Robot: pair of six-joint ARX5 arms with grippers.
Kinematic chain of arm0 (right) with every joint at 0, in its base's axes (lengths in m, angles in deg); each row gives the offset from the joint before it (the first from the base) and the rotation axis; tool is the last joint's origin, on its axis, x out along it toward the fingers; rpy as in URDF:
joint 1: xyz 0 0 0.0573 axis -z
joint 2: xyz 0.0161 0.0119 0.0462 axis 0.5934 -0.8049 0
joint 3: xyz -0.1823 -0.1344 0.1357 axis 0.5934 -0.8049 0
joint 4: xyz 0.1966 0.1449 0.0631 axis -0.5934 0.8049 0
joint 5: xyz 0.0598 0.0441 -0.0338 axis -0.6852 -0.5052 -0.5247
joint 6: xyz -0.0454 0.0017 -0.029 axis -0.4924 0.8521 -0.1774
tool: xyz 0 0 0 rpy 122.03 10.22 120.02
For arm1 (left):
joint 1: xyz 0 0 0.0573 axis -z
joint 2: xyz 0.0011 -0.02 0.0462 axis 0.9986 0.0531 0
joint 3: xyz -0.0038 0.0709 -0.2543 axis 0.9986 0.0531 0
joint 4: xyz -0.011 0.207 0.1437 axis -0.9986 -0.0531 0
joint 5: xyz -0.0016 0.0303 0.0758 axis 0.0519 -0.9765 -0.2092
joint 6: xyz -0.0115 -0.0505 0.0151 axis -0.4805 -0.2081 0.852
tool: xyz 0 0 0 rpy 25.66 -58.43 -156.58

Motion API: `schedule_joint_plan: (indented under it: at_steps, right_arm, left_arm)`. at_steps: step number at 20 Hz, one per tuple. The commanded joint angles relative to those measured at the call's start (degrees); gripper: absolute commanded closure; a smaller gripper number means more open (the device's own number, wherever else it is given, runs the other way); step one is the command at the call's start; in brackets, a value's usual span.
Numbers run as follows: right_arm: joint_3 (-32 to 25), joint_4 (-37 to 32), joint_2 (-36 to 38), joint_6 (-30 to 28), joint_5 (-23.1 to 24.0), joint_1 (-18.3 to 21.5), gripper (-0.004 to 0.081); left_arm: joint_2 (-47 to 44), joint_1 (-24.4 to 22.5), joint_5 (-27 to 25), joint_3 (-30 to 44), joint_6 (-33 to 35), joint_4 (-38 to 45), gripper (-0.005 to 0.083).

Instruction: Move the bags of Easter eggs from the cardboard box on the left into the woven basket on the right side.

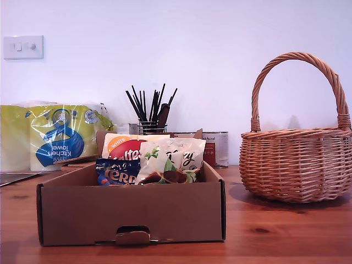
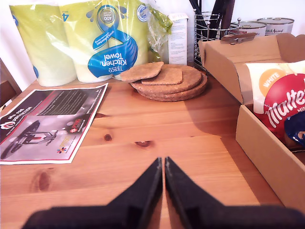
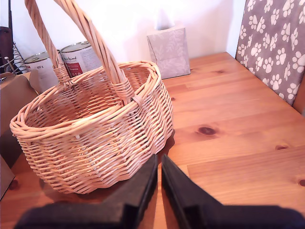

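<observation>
While my first gripper (image 2: 163, 164) is hanging low over the wooden table (image 1: 286, 231), its two black fingers are pressing together at the tips with nothing between them. My second gripper (image 3: 158, 162) is also sitting clenched and empty, its tips just beside the near wall of the woven basket (image 3: 95, 138). Neither arm is showing in the exterior view.

Nearest the exterior camera, the cardboard box (image 1: 132, 212) is sitting toward that view's left, its front locking tab facing the lens. Inside it, three bags of Easter eggs are leaning upright: the dark blue Terry's pouch (image 1: 117, 173) in front toward the exterior view's left, the white Galaxy pouch (image 1: 171, 159) beside it toward the right, and the orange-white Maltesers pouch (image 1: 124, 147) standing behind them. In the first wrist view the Maltesers pouch and a corner of the blue one are peeking over the box's side wall.

Well apart from the box, toward the exterior view's right, the basket is standing with its tall handle arching up; its inside is looking bare in the second wrist view.

Farther back, a printed leaflet (image 2: 47, 121) is lying flat, a stack of round cork mats (image 2: 169, 81) is resting behind it, and a kitchen towel pack (image 1: 52, 136), a wire pen holder (image 1: 151, 118), tins (image 3: 78, 57) and a tissue box (image 3: 167, 50) are lining the wall.
</observation>
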Motion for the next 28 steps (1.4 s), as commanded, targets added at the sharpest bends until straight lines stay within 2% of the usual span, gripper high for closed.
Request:
schedule_joint_plan:
  at_steps: [1, 10, 13, 16, 20, 23, 28]
  right_arm:
    - [-0.7, -0.4, 0.3, 0.0, 0.0, -0.2, 0.0782]
    - [-0.6, -1.0, 0.3, 0.0, -0.1, -0.2, 0.0782]
    - [-0.1, -3.7, 0.3, 0.1, -0.7, -0.2, 0.0782]
    - [2.8, -3.1, 0.3, 0.1, -2.1, -0.3, 0.0783]
    - [8.9, 3.6, 0.0, 0.0, -2.2, -0.3, 0.0782]
    - [14.1, 9.5, -2.4, 0.0, -5.4, -0.3, 0.0782]
    - [24.2, 20.2, -10.1, -3.9, -14.0, -1.9, 0.0783]
  left_arm:
    - [-0.6, -0.2, 0.5, 1.1, -0.2, -0.8, 0.0792]
    - [-0.6, -0.1, 1.2, 1.0, -0.4, -0.1, 0.0793]
    - [-0.6, -0.1, 3.8, 0.2, -3.9, 3.7, 0.0793]
    - [-0.6, -0.1, 7.5, -2.9, -6.1, 3.9, 0.0793]
    - [1.1, 1.2, 13.6, -7.6, -6.4, 1.4, 0.0793]
    - [6.5, 2.7, 18.0, -12.1, -5.8, -2.0, 0.0793]
    - [21.1, 6.6, 21.1, -22.9, 6.1, -11.4, 0.0793]
